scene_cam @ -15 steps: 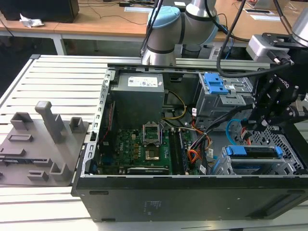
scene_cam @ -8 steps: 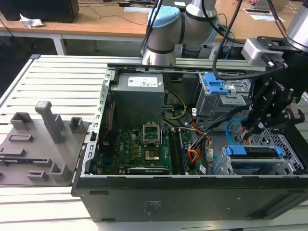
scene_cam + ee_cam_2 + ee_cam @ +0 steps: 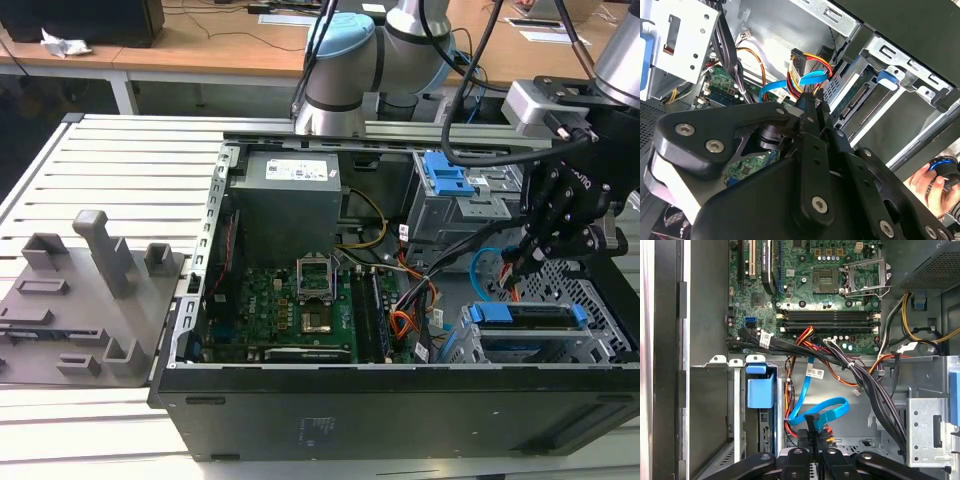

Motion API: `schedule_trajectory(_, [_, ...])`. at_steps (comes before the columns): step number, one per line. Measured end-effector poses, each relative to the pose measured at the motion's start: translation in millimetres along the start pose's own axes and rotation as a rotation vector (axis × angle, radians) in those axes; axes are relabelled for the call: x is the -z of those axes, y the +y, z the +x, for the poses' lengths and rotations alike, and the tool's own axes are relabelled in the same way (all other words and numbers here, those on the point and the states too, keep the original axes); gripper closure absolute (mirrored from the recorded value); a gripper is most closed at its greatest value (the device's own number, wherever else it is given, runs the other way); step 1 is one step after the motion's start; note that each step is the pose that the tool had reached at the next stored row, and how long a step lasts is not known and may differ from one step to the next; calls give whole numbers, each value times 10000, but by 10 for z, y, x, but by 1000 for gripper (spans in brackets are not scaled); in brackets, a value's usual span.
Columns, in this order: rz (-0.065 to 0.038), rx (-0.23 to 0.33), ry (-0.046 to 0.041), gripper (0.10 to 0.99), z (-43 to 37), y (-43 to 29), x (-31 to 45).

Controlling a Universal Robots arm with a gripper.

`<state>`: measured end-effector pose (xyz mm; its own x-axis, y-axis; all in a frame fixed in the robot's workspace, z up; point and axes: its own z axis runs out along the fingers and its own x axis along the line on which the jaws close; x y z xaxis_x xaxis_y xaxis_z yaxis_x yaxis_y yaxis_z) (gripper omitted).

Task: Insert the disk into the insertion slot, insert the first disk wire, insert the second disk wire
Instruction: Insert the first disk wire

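One tool point(image 3: 812, 419) | apparently pinching wire point(image 3: 815, 77) | thin, red, orange and yellow, bundled

Apart from "QUADRO" on the black card's edge, no print can be read anywhere inside the open computer case point(image 3: 190, 400). A white label point(image 3: 290, 171) sits on the grey power supply point(image 3: 285, 210) in the exterior view, its lettering too small to make out. In the first wrist view, white tags point(image 3: 815, 373) hang on the cables point(image 3: 860, 375), and fine white markings dot the green motherboard point(image 3: 805, 295), all illegible. A faint mark point(image 3: 315, 430) on the case's outer side panel is likewise unreadable.
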<state>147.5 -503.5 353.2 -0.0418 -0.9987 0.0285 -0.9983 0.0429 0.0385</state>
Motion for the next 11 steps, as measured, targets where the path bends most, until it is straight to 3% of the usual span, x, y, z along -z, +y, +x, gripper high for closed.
schedule_trajectory(6, [1,0,3,922,-1,-23,1])
schedule_trajectory(11, [0,1,3,922,43,-28,-2])
